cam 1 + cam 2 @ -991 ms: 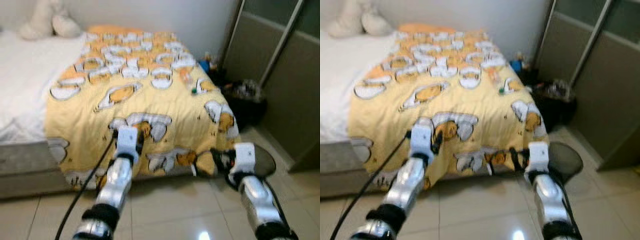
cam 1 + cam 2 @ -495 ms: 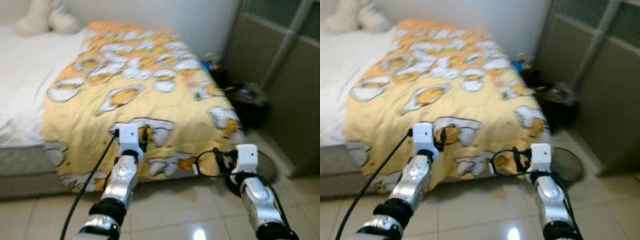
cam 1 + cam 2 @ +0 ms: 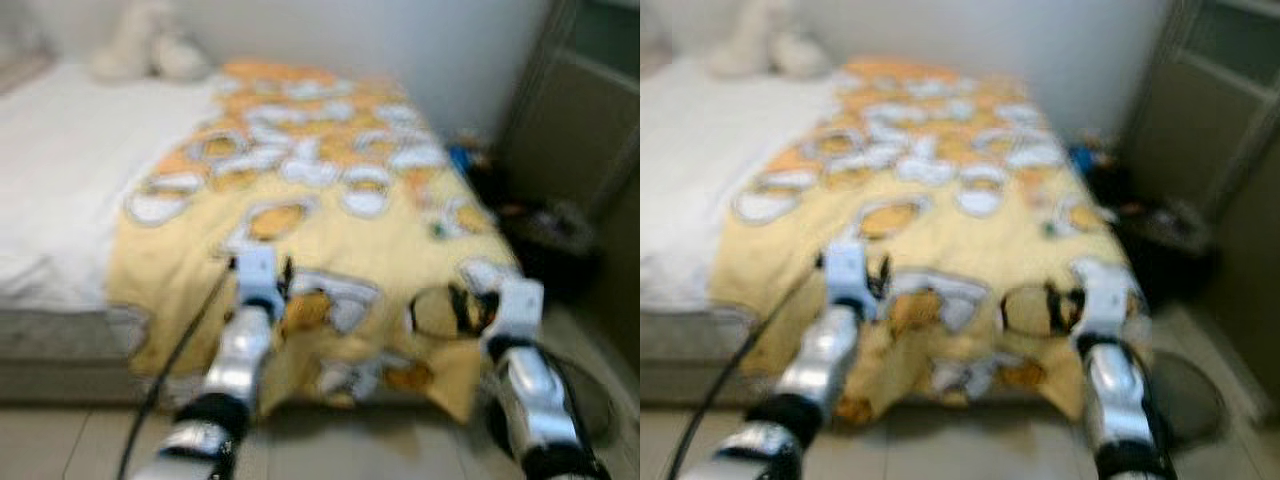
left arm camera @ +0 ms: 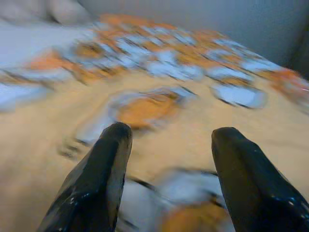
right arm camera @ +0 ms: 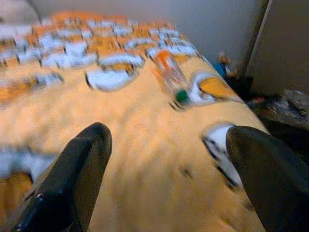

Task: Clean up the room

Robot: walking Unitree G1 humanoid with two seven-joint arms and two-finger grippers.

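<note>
A yellow blanket (image 3: 330, 200) printed with orange and white cartoon shapes covers the right half of the bed. On it, near the right edge, lies a clear bottle (image 5: 171, 79) with an orange label and a green cap (image 3: 437, 230). My left gripper (image 4: 166, 137) hangs open over the blanket's near end. My right gripper (image 5: 166, 133) is also open, held above the blanket's near right corner, short of the bottle. Both arms (image 3: 240, 360) reach forward from the bottom of the head views, which are blurred.
White bedsheet (image 3: 60, 190) lies on the bed's left half, with a pale plush toy (image 3: 150, 45) at the headboard end. A dark cluttered bin or basket (image 3: 560, 235) and a blue item (image 3: 462, 160) stand by the wardrobe doors (image 3: 590, 130) on the right. Tiled floor (image 3: 60, 440) is below.
The whole picture has shifted and blurred, so the camera has moved closer to the bed. Both grippers now hang over the blanket's near end rather than over the floor.
</note>
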